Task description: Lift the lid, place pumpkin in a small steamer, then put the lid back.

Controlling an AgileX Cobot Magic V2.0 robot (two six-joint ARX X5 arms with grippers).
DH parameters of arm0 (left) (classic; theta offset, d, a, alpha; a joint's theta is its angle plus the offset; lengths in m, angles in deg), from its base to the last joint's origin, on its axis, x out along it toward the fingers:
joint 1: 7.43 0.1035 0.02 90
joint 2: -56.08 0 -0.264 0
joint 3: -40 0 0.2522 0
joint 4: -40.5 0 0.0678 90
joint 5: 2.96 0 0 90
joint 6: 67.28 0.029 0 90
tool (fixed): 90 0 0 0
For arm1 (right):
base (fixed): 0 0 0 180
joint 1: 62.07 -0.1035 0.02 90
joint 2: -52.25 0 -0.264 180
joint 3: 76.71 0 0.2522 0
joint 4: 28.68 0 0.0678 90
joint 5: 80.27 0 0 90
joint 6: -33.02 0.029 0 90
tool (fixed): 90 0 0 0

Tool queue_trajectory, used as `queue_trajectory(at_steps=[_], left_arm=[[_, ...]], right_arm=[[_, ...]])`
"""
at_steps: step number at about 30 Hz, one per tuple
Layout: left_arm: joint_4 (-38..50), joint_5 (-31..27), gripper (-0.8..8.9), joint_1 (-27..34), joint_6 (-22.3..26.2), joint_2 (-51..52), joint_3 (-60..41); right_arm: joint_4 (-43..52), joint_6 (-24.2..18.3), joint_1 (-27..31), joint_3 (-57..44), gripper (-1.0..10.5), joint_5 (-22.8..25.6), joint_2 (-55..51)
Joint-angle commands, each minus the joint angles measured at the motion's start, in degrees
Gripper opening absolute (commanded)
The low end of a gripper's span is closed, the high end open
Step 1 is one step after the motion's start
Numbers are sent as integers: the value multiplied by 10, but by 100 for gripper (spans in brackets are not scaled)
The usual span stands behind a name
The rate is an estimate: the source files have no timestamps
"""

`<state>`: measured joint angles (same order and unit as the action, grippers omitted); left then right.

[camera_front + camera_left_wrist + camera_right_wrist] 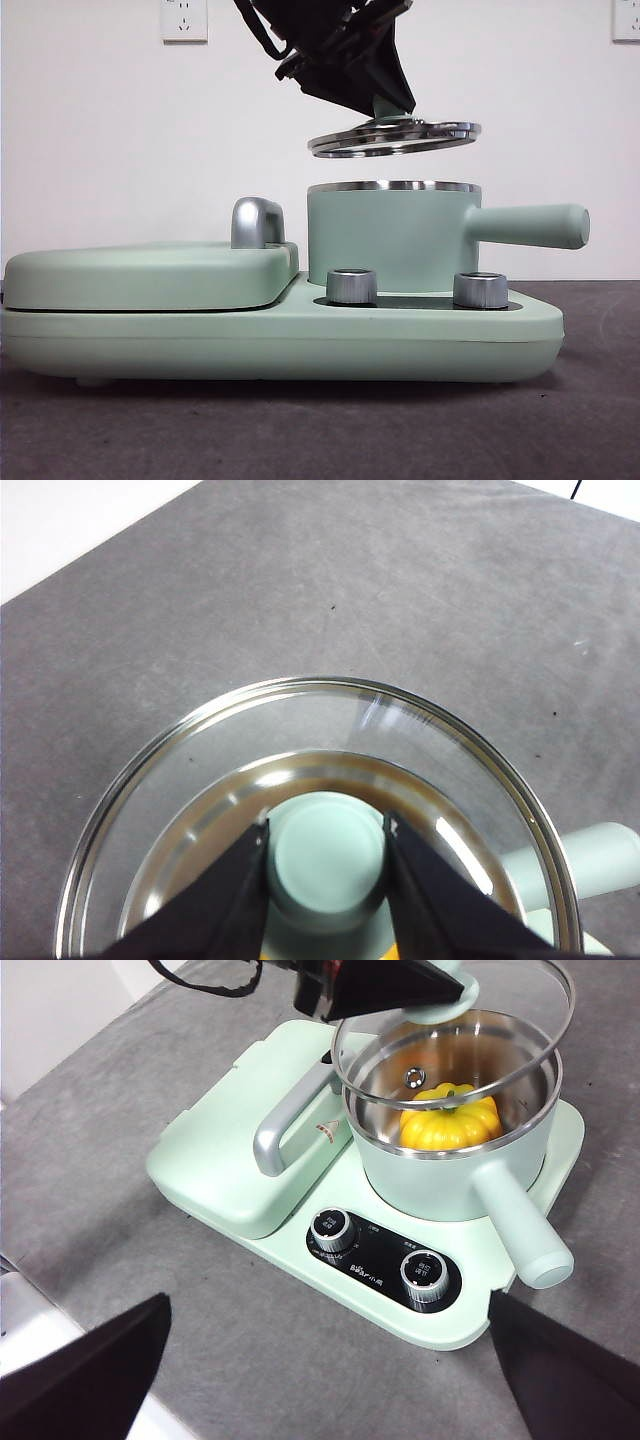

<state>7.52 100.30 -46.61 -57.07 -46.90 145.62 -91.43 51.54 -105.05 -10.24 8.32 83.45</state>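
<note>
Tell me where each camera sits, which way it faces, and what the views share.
Front: table height, level at the small steamer; a dark arm enters from above.
Left wrist: on the left gripper, angled down; jaws clamp the lid knob.
Right wrist: raised back, angled down at the pumpkin; right gripper open.
All show lid and steamer.

The lid [455,1035] is clear glass with a shiny steel rim and a smooth mint-green knob [326,855]. The small steamer [392,240] looks satin mint-green outside, polished steel within. The pumpkin [450,1120] is glossy yellow-orange plastic. Brushed-metal knobs [352,286] sit on the matt base [300,335]; the table [300,580] is rough grey.
</note>
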Motion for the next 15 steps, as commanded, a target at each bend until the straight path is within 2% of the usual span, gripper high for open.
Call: queue_trajectory(at_steps=[1, 15], left_arm=[[17, 1, 53, -6, 16, -16, 15], [-6, -5, 50, -12, 28, -47, 15]], right_arm=[[5, 10, -5, 5, 493, 0, 1], [5, 10, -5, 5, 493, 0, 1]])
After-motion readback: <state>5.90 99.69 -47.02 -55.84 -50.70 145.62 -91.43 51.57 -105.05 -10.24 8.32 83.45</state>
